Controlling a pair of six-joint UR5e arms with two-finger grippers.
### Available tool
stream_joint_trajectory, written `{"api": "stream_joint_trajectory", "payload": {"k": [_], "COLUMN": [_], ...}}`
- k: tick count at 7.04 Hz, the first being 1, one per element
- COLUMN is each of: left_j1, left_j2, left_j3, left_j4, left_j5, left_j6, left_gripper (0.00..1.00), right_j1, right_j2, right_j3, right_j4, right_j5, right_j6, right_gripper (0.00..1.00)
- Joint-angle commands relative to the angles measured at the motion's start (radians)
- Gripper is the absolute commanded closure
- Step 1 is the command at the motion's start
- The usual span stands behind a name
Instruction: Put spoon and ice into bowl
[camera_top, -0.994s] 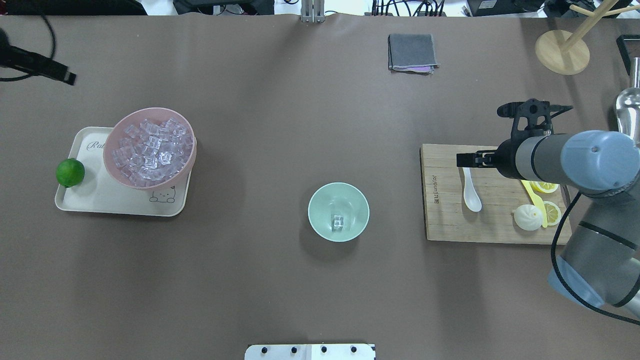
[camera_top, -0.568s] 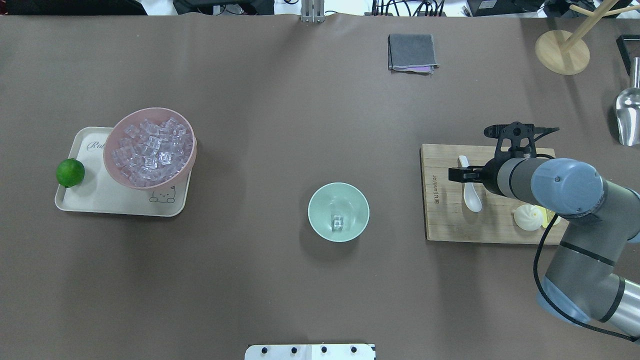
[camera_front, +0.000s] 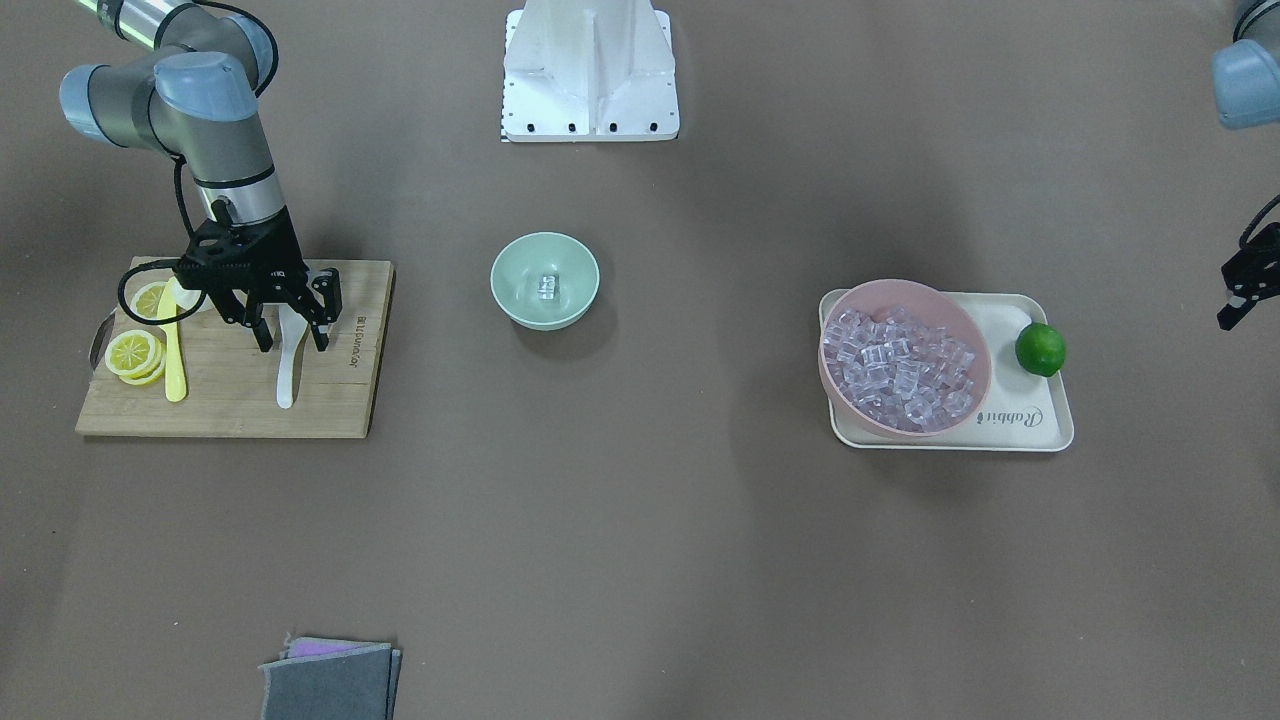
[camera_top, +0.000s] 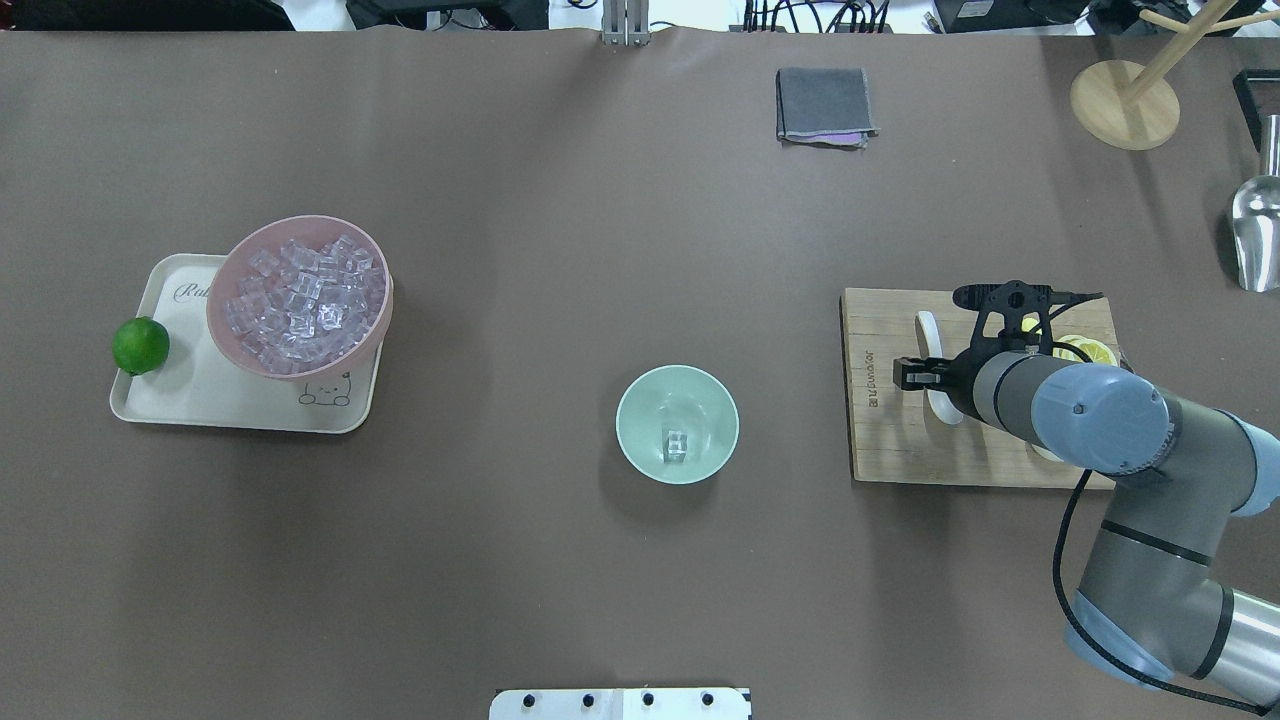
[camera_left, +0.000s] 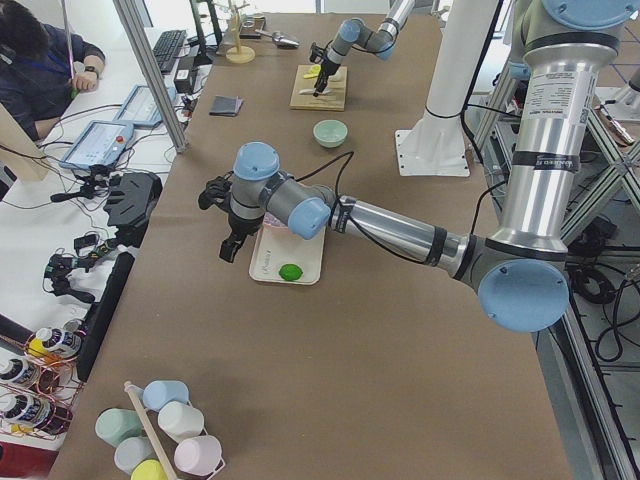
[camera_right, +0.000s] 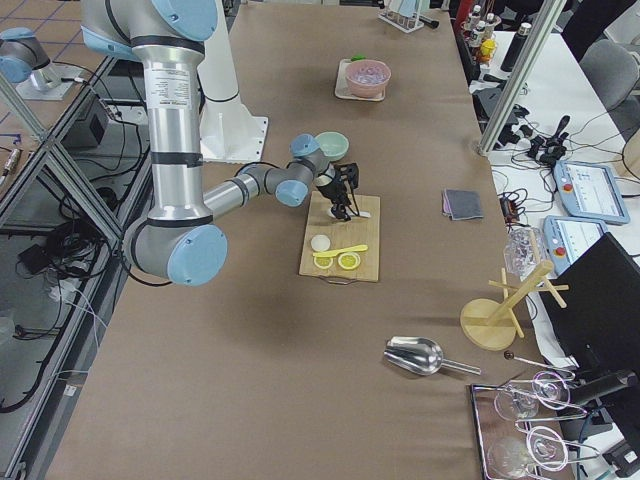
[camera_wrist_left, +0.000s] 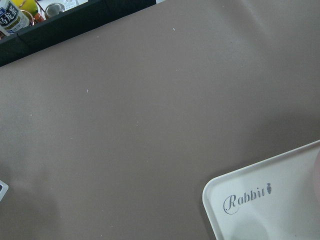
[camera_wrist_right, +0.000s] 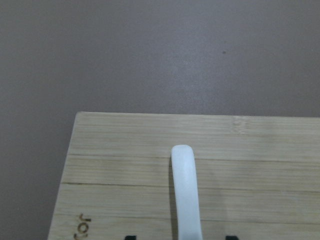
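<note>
A: What had changed from a moment before?
B: The right gripper had come down toward the cutting board, and it was now over the spoon.
A: And the table?
B: Brown and matte. The green bowl stood mid-table, well apart from the board, with a little ice inside.
A: The fingers?
B: The right ones were spread, straddling the spoon's handle with a gap each side — holding nothing. The left gripper hung beside the tray; I couldn't tell how its fingers stood.
</note>
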Motion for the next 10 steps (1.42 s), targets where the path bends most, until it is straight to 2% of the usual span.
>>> {"api": "stream_joint_trajectory", "payload": {"k": [1, 5, 7, 9, 10], "left_j1": [0.000, 0.000, 0.000, 0.001, 0.001], "left_j2": [0.005, 0.005, 0.005, 0.005, 0.003], "left_j3": [-0.004, -0.003, -0.001, -0.001, 0.000], "left_j4": [-0.002, -0.002, -0.002, -0.002, -0.002], "left_j5": [-0.001, -0.001, 0.001, 0.001, 0.001], "left_j6": [-0.003, -0.003, -0.005, -0.005, -0.005], "left_gripper": [0.02, 0.02, 0.02, 0.02, 0.02], "right_j1": [-0.001, -0.001, 0.001, 0.002, 0.002], "right_j2": [-0.005, 0.001, 0.009, 0.024, 0.088], "right_j3": [-0.001, -0.002, 0.004, 0.068, 0.114], "right_j4": [0.000, -0.001, -0.001, -0.029, -0.164], "right_j5": [-0.003, -0.005, -0.005, 0.006, 0.006], "right_j6": [-0.008, -0.011, -0.011, -0.010, 0.013], "right_gripper": [0.60, 0.65, 1.00, 1.00, 1.00]}}
